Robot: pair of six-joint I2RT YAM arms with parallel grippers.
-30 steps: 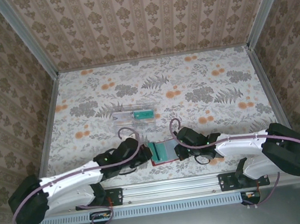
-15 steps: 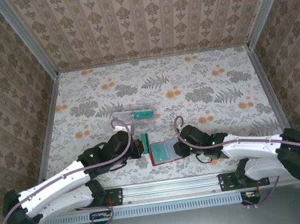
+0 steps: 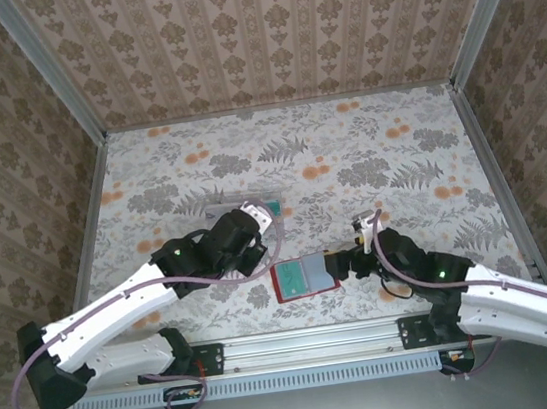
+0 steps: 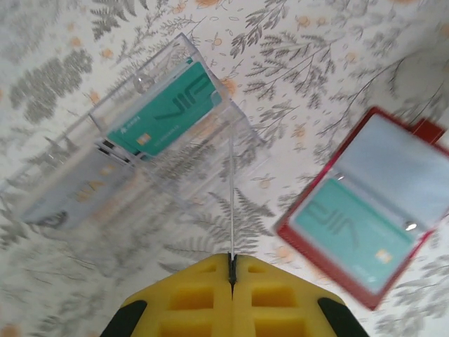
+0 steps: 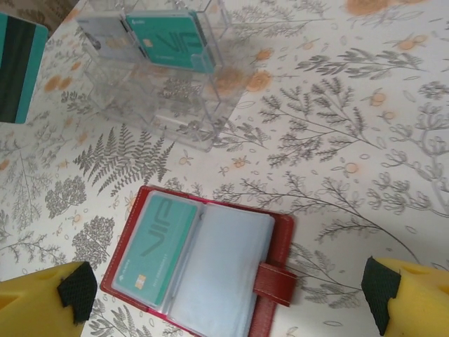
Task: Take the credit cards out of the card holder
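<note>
1. The left claw (image 4: 232,261) is being pressed together on a dark-striped teal card (image 5: 17,70). In the left wrist view that card is being shown edge-on, as a thin line rising from between the yellow fingers (image 4: 186,298).
2. From above, this claw is being seen right at the near side of the clear tray (image 5: 196,105), towards the middle of the flowered worktop (image 3: 397,148).
3. Two cards are being carried in the tray, side by side: a teal tray card (image 5: 165,38) and a pale card (image 5: 104,35).
4. And the card holder (image 5: 280,235) is being left lying open and flat on the worktop, nearer the arm bases than the tray and apart from it. From above it is being framed between the two claws, and its red strap (image 5: 275,281) is being shown on the side facing the right claw.
5. A pocketed teal card (image 5: 158,242) is being held in one sleeve of the holder, on the half away from the strap. The sleeve beside it is being shown as plain grey.
6. The right claw (image 5: 229,291) is being held spread wide, with its black pads (image 5: 77,289) out at the two lower corners of the right wrist view. Nothing is being gripped between them, and from above this claw is being seen just beside the strap edge of the holder.
</note>
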